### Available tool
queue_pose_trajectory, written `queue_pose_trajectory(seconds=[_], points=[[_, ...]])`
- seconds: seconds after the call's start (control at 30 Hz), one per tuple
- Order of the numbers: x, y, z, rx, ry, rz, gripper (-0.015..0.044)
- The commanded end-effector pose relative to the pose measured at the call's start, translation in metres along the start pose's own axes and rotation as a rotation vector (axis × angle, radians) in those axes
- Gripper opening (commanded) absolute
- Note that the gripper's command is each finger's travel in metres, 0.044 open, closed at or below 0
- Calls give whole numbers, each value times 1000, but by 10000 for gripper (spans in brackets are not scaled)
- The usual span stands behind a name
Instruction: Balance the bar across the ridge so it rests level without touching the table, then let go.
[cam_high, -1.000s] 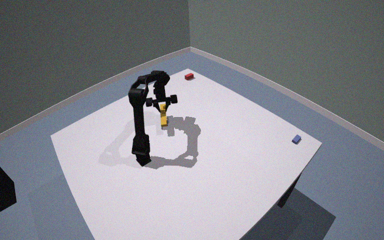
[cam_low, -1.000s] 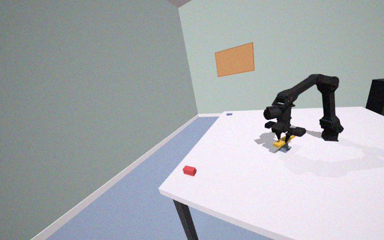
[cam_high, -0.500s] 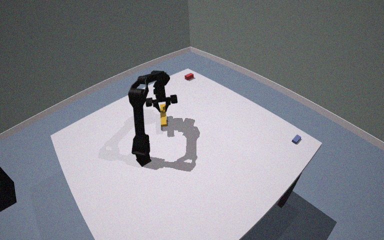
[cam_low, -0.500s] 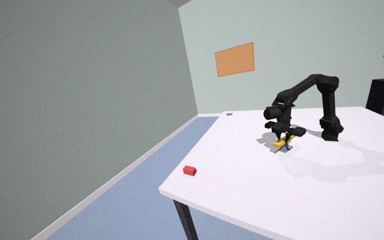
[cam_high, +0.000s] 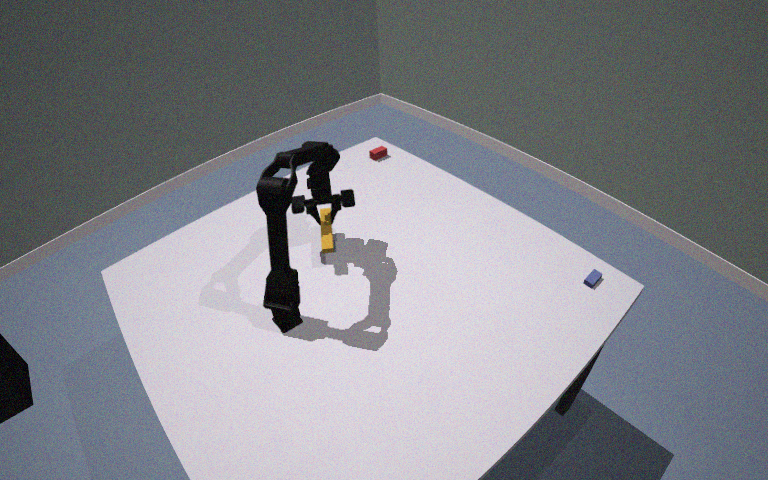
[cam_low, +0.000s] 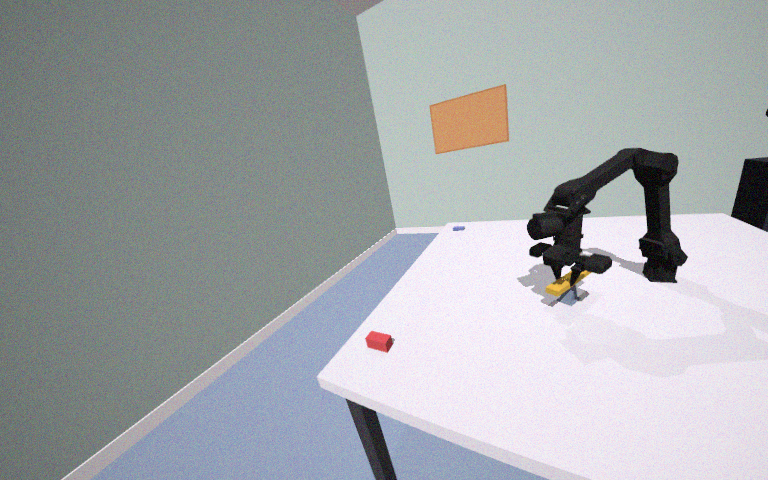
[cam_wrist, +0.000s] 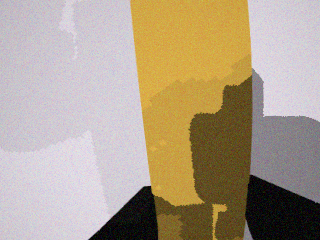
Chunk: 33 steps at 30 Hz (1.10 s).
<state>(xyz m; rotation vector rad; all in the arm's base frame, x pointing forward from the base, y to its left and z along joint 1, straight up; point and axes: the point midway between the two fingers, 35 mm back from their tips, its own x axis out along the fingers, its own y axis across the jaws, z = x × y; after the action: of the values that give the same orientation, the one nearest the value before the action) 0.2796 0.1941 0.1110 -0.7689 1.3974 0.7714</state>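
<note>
The yellow bar (cam_high: 327, 243) (cam_low: 557, 289) (cam_wrist: 190, 40) is long and flat. My gripper (cam_high: 326, 220) (cam_low: 565, 281) (cam_wrist: 198, 191) is shut on the bar near its middle, one finger on each long side. The bar is off the table, with its shadow beneath it, and looks roughly level. A small grey-blue ridge (cam_low: 568, 298) stands on the table directly under the bar in the exterior view. The bar and fingers hide the ridge's top, so I cannot tell whether they touch. The ridge is hidden in the wrist view and cannot be made out in the top view.
A red block (cam_high: 378, 153) (cam_low: 378, 341) lies near one corner of the white table (cam_high: 424, 367) (cam_low: 453, 367). A blue block (cam_high: 592, 278) (cam_low: 458, 228) lies near another corner. Both are well away from the gripper. The arm's shadows fall across the table.
</note>
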Motion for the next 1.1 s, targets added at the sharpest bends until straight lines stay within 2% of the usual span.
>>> queue_pose_trajectory(seconds=[0.0,1.07], points=[[3,0,0,3,2,3,0],[1,0,0,3,2,3,0]])
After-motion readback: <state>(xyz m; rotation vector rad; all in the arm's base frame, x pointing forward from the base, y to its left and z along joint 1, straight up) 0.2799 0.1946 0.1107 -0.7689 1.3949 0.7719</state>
